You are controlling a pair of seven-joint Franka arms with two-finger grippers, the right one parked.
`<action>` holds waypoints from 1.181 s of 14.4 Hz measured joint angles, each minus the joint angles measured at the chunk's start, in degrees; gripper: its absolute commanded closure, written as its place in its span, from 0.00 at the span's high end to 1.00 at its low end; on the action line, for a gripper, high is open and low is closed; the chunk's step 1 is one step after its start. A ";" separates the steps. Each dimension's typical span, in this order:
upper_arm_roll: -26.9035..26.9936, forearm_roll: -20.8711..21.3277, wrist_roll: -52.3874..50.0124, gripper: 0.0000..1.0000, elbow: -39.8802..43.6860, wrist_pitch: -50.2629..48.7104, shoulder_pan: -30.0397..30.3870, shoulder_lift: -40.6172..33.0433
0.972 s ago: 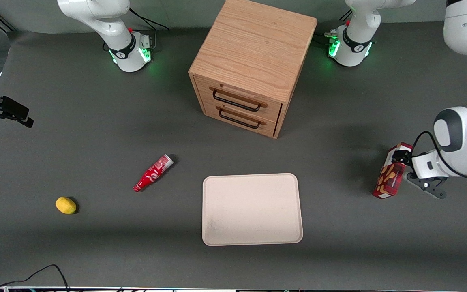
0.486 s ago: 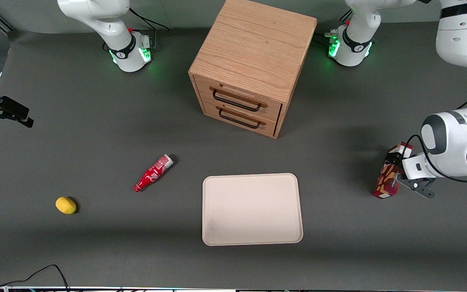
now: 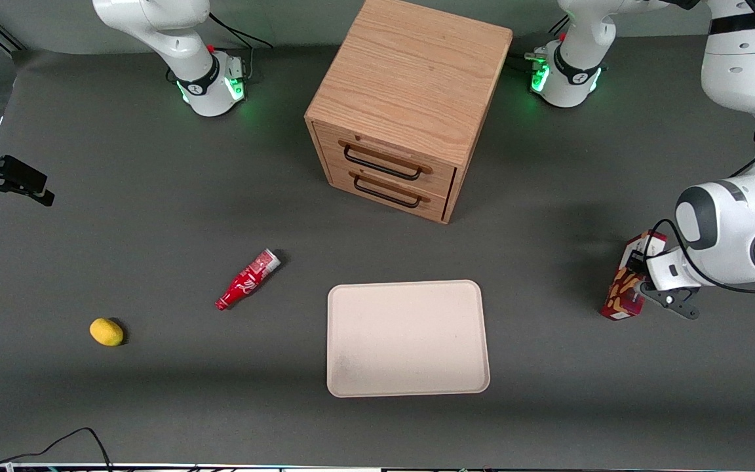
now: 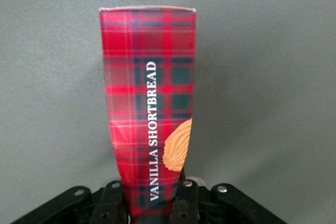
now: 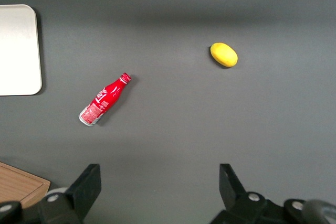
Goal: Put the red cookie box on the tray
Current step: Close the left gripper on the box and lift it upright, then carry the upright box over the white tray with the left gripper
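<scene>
- Since the earlier front views, the left arm's wrist has shifted a little toward the tray, and the red cookie box (image 3: 628,283) has tilted slightly with it, its foot near the same patch of mat.
- Gripper (image 4: 148,203): fingers (image 4: 185,199) closed on the two sides of the Vanilla Shortbread carton (image 4: 148,98) at its near end, so the pincer is only as wide as the slim box and holds nothing else.
- Box position: at the working arm's end of the table, well apart from the tray (image 3: 407,338); whether its lower end touches the mat or has just left it cannot be told.
- Progress, as a judgement: the grasp looks done; the lift, the carry across to the tray and the release are all left. The tray holds nothing.
- Surroundings: wooden two-drawer cabinet (image 3: 410,105) farther from the front camera than the tray; red bottle (image 3: 247,280) lying on its side and a lemon (image 3: 107,332) toward the parked arm's end, neither on the likely path.
</scene>
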 measured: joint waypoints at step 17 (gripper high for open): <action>-1.78 -1.26 -23.39 0.00 42.80 -51.00 -2.56 -4.08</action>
